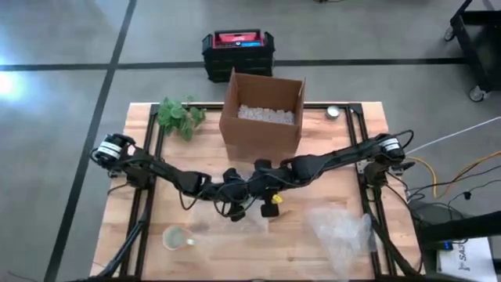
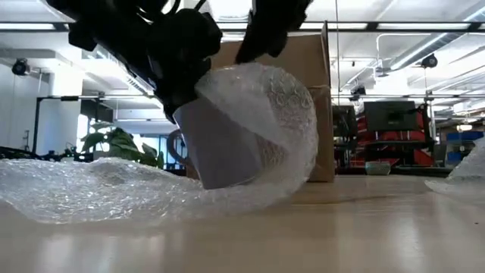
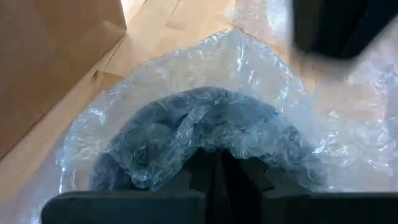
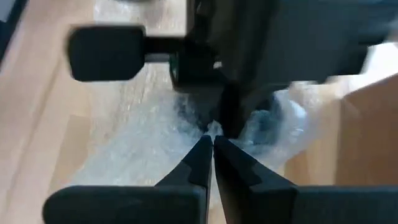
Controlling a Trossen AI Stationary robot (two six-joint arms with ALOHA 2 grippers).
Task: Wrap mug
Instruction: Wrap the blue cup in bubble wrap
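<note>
- Wooden table (image 1: 329, 176) sits on a grey floor, with a cardboard box (image 1: 262, 113) of packing peanuts at its far edge, a plant (image 1: 178, 116) beside the box, and a black and red crate (image 1: 237, 48) on the floor beyond.
- You have both arms meeting at the table's middle, just in front of the box.
- Your mug (image 2: 220, 148) is tilted in the low view, its base on the table, with wrap (image 2: 284, 114) curled over its upper side and trailing flat across the wood.
- Your left gripper (image 3: 217, 177) is at the mug, its fingers pressed close together with wrap bunched around them; from the left wrist view you can see the dark mug through the plastic.
- Your right gripper (image 4: 212, 152) has its fingertips pinched nearly together on a fold of the wrap, right beside the left gripper.
- You also have a loose heap of bubble wrap (image 1: 340, 231) near the right front corner, a small cup (image 1: 176, 237) at the front left, and a round tin (image 1: 333, 112) by the box.
</note>
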